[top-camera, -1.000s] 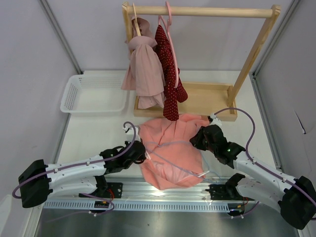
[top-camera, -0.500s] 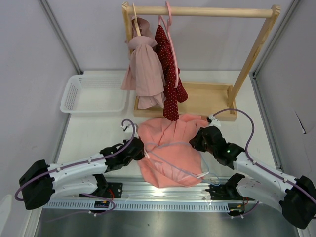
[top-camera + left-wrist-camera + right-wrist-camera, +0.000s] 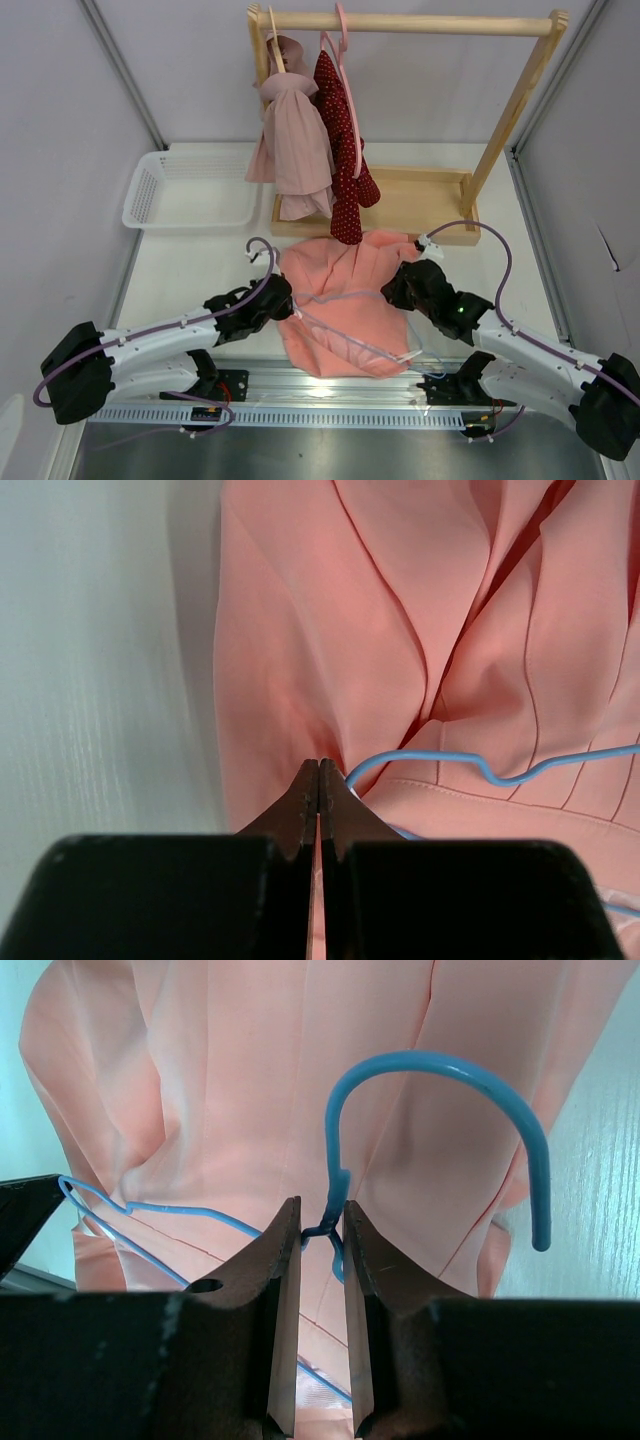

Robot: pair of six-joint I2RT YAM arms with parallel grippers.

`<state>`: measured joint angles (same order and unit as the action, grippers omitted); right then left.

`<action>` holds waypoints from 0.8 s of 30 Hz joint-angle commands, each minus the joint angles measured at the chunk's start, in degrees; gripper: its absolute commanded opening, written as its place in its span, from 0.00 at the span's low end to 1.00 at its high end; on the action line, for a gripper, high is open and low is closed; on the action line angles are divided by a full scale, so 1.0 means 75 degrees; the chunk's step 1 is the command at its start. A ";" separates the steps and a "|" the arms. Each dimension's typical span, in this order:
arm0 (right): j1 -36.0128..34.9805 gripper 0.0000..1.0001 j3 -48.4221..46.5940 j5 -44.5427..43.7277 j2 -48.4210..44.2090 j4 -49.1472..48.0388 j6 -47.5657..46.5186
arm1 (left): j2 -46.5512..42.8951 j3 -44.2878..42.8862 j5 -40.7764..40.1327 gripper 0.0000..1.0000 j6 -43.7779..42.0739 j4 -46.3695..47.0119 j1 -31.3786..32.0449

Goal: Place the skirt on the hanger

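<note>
text: none legible | labels: none | brands: none

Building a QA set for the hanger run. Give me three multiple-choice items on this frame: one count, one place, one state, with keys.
1. How many garments hang on the wooden rack?
A. four
B. none
C. two

2. Where does the skirt lie?
A. hung on the rack rail
B. flat on the table, on the near side of the rack
C. draped over the rack's base

3. What is the right end effector doing?
A. shut on the blue hanger at its neck, just under the hook
B. open, clear of everything
C. shut on the rack rail

Key:
1 C: only a pale pink garment and a dark red dotted garment hang there.
2 B: the top view shows it spread on the tabletop.
3 A: the right wrist view shows its jaws pressed on the wire twist.
</note>
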<state>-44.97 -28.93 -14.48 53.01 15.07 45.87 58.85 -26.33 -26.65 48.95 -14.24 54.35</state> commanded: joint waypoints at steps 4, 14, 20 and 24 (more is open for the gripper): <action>-0.0168 0.00 -0.0045 -0.0483 -0.0037 0.0205 0.0048 | -0.0135 -0.0322 -0.0032 0.00 -0.0233 0.0258 -0.0133; -0.0601 0.00 -0.0244 -0.0999 0.0290 0.0299 0.0048 | -0.0159 -0.0556 0.0144 0.00 -0.0491 0.0235 -0.0133; -0.0730 0.00 -0.0326 -0.1046 0.0314 0.0217 0.0084 | -0.0019 -0.0708 0.0366 0.00 -0.0679 0.0363 -0.0121; -0.0766 0.00 -0.0467 -0.1069 0.0349 0.0159 0.0084 | 0.0064 -0.0755 0.0612 0.00 -0.0726 0.0410 -0.0063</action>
<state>-50.17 -29.74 -20.56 55.09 16.03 46.72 59.00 -28.99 -23.22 44.91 -14.11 54.06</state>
